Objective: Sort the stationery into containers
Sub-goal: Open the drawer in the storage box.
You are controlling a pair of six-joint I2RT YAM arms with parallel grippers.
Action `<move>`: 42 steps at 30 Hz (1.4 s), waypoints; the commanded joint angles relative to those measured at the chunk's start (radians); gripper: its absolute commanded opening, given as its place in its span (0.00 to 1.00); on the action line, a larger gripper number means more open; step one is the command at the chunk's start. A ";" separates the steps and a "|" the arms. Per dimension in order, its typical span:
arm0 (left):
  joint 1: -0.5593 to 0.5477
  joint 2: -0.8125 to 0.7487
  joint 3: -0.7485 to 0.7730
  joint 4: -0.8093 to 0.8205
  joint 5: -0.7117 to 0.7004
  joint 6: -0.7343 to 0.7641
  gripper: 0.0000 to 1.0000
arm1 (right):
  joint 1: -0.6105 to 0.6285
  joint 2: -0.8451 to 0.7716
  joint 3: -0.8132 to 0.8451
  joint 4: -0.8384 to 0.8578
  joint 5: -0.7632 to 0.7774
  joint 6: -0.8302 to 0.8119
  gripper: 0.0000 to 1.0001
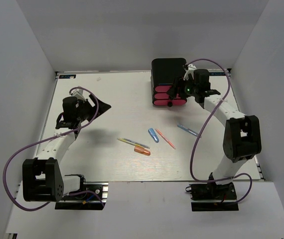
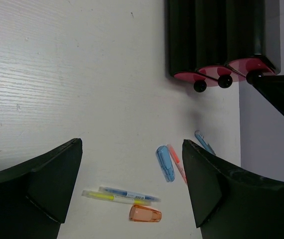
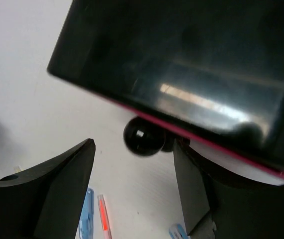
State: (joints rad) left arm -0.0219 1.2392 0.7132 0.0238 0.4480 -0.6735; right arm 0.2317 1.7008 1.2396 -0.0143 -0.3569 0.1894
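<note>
The glossy black cabinet [image 1: 168, 72] stands at the back right with three pink drawers [image 1: 168, 96] and black knobs [image 2: 200, 86]. My right gripper [image 1: 176, 90] is open at the drawer fronts. In the right wrist view its jaws [image 3: 133, 149] stand apart just below one knob [image 3: 143, 135], not clamped on it. My left gripper [image 1: 101, 106] is open and empty over the left of the table, apart from the stationery. In its wrist view [image 2: 131, 144] the pens lie between the jaws, well below.
Loose on the table: a yellow pen [image 2: 107, 196] beside a blue pen [image 2: 129, 194], an orange cap [image 2: 145, 214], a blue highlighter [image 2: 165, 163], an orange pen [image 2: 177, 162] and a light blue pen [image 1: 188, 130]. White walls enclose the table.
</note>
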 commanded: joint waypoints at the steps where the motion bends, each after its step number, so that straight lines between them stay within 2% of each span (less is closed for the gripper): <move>1: -0.004 -0.017 -0.001 -0.011 -0.020 -0.005 0.91 | 0.004 0.046 0.084 0.045 0.044 0.082 0.69; 3: -0.013 -0.017 -0.001 -0.021 -0.020 -0.005 0.91 | 0.003 0.082 0.124 0.040 0.053 0.088 0.69; 7: -0.013 -0.007 -0.001 -0.030 -0.020 -0.014 0.91 | 0.008 0.105 0.141 0.043 0.079 0.094 0.62; 8: -0.013 -0.007 -0.001 -0.030 -0.020 -0.014 0.91 | 0.008 0.108 0.138 0.043 0.081 0.090 0.55; 10: -0.013 -0.007 -0.001 -0.030 -0.020 -0.024 0.91 | 0.006 0.106 0.129 0.043 0.082 0.090 0.49; 11: -0.013 -0.007 -0.001 -0.030 -0.020 -0.024 0.91 | 0.005 0.105 0.123 0.043 0.081 0.090 0.41; 14: -0.013 0.002 -0.021 -0.001 -0.020 -0.049 0.91 | 0.006 0.083 0.095 0.050 0.076 0.082 0.32; 18: -0.070 0.071 -0.012 0.030 0.004 -0.070 0.88 | 0.003 0.027 0.017 0.050 0.061 0.061 0.28; 21: -0.137 0.158 0.054 0.042 0.004 -0.070 0.87 | 0.003 -0.019 -0.046 0.048 0.056 0.051 0.26; 26: -0.256 0.303 0.181 0.002 -0.005 -0.049 0.87 | 0.001 -0.095 -0.140 0.042 0.053 0.050 0.26; 28: -0.309 0.351 0.238 -0.024 -0.017 -0.035 0.87 | 0.004 -0.116 -0.163 0.042 0.049 0.048 0.30; 30: -0.341 0.416 0.271 -0.044 -0.026 -0.021 0.87 | 0.003 -0.136 -0.186 0.042 0.044 0.041 0.36; 31: -0.354 0.434 0.302 -0.056 -0.026 -0.009 0.87 | 0.001 -0.138 -0.189 0.046 0.035 0.030 0.48; 32: -0.380 0.451 0.314 -0.065 -0.026 -0.009 0.87 | 0.001 -0.142 -0.190 0.045 0.033 0.027 0.51; 36: -0.427 0.499 0.374 -0.074 -0.038 0.014 0.87 | 0.001 -0.150 -0.193 0.045 0.024 0.022 0.50; 40: -0.457 0.548 0.426 -0.111 -0.060 0.051 0.87 | 0.003 -0.153 -0.195 0.022 -0.008 0.005 0.66; 42: -0.480 0.559 0.437 -0.124 -0.071 0.060 0.86 | 0.004 -0.162 -0.195 -0.036 -0.027 -0.033 0.66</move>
State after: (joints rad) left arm -0.4816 1.8065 1.1027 -0.0681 0.4011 -0.6552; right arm 0.2359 1.5829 1.0485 -0.0036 -0.3435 0.2016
